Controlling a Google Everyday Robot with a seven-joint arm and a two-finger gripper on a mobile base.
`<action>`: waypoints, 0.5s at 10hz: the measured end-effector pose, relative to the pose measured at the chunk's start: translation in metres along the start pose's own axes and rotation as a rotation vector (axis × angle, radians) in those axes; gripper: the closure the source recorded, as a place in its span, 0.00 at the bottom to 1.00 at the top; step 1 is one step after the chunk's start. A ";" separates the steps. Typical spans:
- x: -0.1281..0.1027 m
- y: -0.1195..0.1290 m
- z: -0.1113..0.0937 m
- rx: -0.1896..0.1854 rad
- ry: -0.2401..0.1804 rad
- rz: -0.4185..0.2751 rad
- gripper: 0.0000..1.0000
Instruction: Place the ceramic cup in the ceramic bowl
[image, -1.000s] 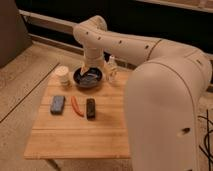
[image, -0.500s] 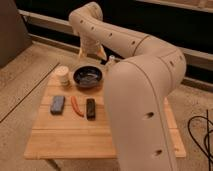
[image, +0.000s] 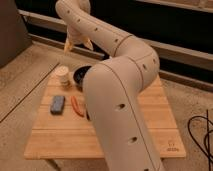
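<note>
The fingers are held spread and empty, high above the tabletop for clearance; the cup is set beside the bowl.

No readable text for you. Pale slatted wooden desk: small dark mark at near right corner, illegible. Beige two-finger end effector hangs above far edge, fingers apart.

Ceramic bowl half behind arm, claw above
</note>
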 end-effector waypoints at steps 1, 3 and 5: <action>-0.004 0.012 0.004 -0.017 0.006 -0.022 0.20; -0.006 0.023 0.018 -0.029 0.030 -0.048 0.20; -0.003 0.028 0.042 -0.032 0.071 -0.069 0.20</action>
